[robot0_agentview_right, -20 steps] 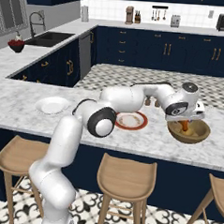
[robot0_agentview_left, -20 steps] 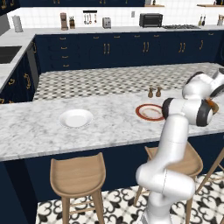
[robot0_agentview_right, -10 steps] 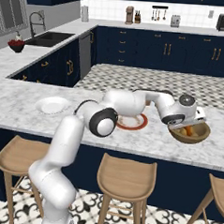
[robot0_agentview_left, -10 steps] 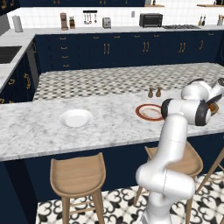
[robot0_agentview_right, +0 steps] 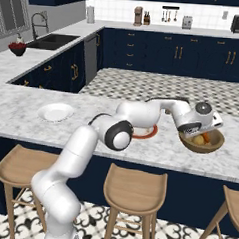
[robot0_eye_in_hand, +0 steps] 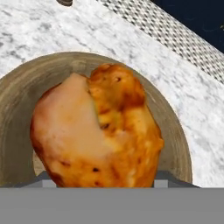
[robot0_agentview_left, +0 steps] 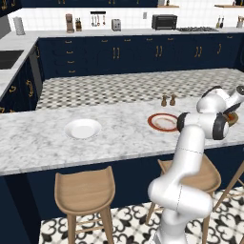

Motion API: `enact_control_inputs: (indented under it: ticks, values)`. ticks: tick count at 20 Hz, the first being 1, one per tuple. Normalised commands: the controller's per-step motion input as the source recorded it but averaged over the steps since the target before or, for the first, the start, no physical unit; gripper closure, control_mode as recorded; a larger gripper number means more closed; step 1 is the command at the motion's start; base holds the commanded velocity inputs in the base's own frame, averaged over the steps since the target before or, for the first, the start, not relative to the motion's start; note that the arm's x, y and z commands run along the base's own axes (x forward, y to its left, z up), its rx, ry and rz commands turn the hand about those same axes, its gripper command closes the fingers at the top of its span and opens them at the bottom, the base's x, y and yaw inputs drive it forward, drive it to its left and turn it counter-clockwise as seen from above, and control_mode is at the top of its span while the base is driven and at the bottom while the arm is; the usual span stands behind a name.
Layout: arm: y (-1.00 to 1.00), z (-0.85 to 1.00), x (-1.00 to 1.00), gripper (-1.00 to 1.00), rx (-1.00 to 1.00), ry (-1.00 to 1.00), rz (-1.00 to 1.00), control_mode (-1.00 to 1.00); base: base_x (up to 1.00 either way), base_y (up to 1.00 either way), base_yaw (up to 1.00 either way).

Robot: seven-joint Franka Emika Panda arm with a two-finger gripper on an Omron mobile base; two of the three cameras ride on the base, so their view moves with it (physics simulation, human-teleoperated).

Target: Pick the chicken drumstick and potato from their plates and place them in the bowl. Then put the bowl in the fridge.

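From the left base view, the white plate (robot0_agentview_left: pixel 83 128) and the red-rimmed plate (robot0_agentview_left: pixel 163 122) are seen bare on the marble counter (robot0_agentview_left: pixel 38 143), with two small shakers (robot0_agentview_left: pixel 167 100) just behind the rimmed one. The bowl (robot0_agentview_left: pixel 232 118) is mostly hidden by the arm at the right edge.

In the right base view, the gripper (robot0_agentview_right: pixel 199 135) is lowered into the wooden bowl, where the potato (robot0_agentview_right: pixel 198 140) and an orange piece, judged to be the chicken drumstick (robot0_agentview_right: pixel 207 138), are seen side by side. The wooden stools (robot0_agentview_right: pixel 135 185) are tucked under the counter, clear of the work.

In the hand view, the drumstick fills the frame over the bowl's floor. The finger tips are hidden, so whether it is gripped or let go cannot be told.

The drumstick is judged light, firm and greasy-slick, best held across its thick end. The bowl is judged stiff and light, to be pinched at the rim; the loose food may roll if it is tilted.
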Motion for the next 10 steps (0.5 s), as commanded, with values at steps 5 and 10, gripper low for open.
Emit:
enact_control_inputs:
  ticks: [5, 10]
  values:
    - [0.00, 0.01, 0.13, 1.00, -0.05, 0.08, 0.15, -1.00, 0.00, 0.00, 0.00]
    - [0.00, -0.05, 0.03, 1.00, -0.13, 0.12, 0.10, -1.00, 0.00, 0.00, 0.00]
